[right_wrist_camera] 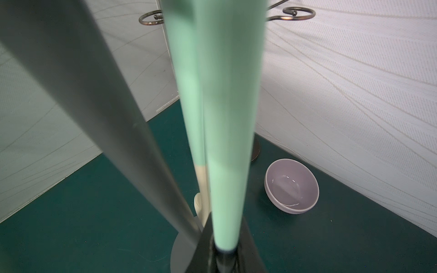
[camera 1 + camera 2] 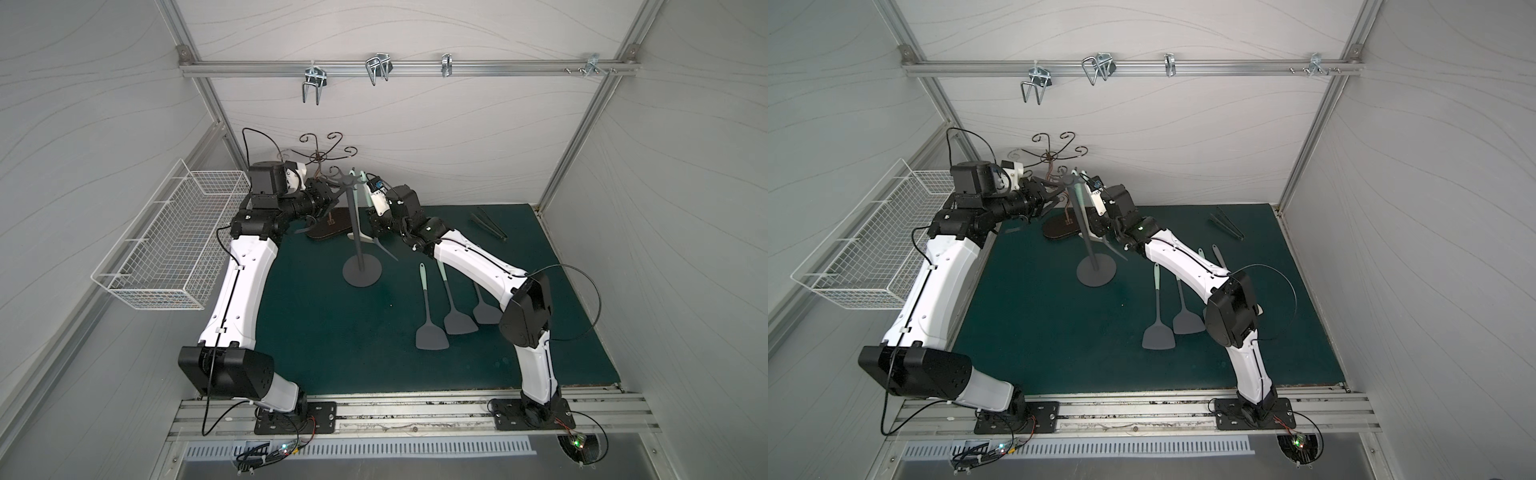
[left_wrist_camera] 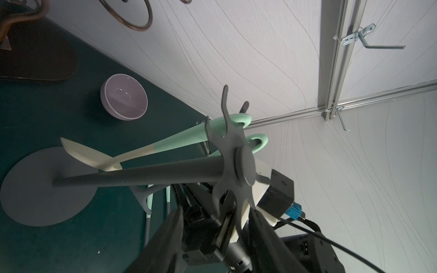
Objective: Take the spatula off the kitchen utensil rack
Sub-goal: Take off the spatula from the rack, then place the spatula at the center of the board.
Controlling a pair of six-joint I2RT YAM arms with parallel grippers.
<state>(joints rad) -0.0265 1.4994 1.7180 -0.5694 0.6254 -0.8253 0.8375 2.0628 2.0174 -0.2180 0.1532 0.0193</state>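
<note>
Spatula point(image 1: 227, 118) near-vertical, head down

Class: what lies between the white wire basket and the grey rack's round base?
The left arm's white forearm, then bare green mat; both top views show it.

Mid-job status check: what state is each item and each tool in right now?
Dark grey pole-and-peg utensil rack: upright, two utensils hanging.
Mint-handled grey-headed spatula: hooked on its peg, handle gripped.
Mint-handled cream-headed turner: hanging on a peg.
Right tool: shut on that spatula's handle.
Left tool: open, straddling a rack peg.
Three mint-handled grey spatulas: lying flat on the mat.
Lilac round bowl: upright, empty.
</note>
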